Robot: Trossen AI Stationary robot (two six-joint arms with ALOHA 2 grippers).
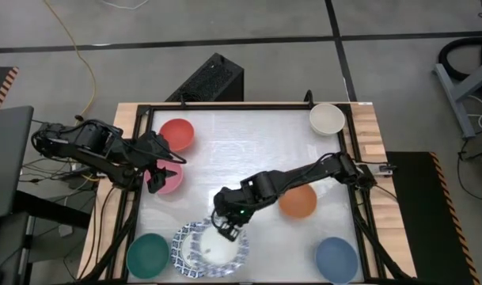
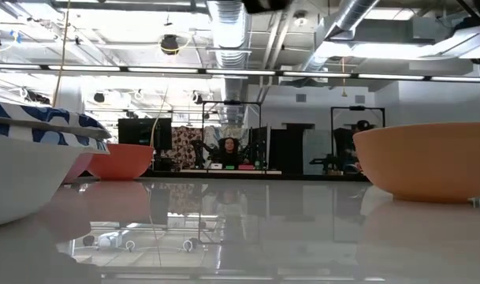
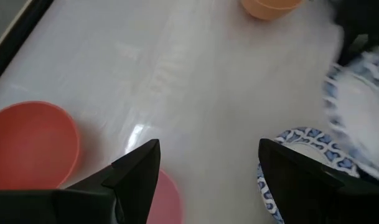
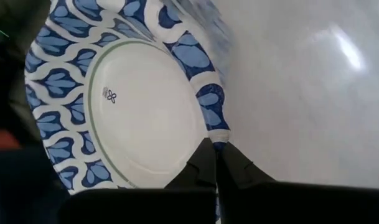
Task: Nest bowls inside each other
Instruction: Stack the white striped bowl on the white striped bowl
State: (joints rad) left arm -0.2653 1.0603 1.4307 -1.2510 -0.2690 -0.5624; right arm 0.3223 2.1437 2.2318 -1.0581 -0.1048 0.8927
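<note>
Seen from above, the right gripper (image 1: 229,230) reaches towards the table's (image 1: 248,150) front edge, over the white bowls with blue-patterned rims (image 1: 189,252) stacked left of centre. Only the right wrist view shows the grip itself: the two fingers (image 4: 205,165) are pinched together on the rim of one patterned bowl (image 4: 139,106), which is tilted up so its inside faces the camera, and a second blue rim shows behind it. How many patterned bowls are in the stack I cannot say for sure.

The left gripper (image 1: 163,175) hovers at the left edge over the pink bowl (image 1: 172,181); its wrist view shows the fingers (image 3: 136,168) spread wide with nothing between them, the pink bowl below, and the red bowl (image 3: 30,146) beside it.

The red bowl sits near the back-left corner, the cream bowl (image 1: 327,119) at the back-right corner, the green bowl (image 1: 148,255) at the front-left corner just beside the patterned stack, and the blue bowl (image 1: 336,260) at the front-right corner. The orange bowl (image 1: 297,201) lies right of centre, partly under the right arm.

The low view sees neither gripper, only a patterned bowl close at one side with the red bowl and part of the pink bowl beyond it, the orange bowl (image 2: 425,162) at the other, and the room behind.
</note>
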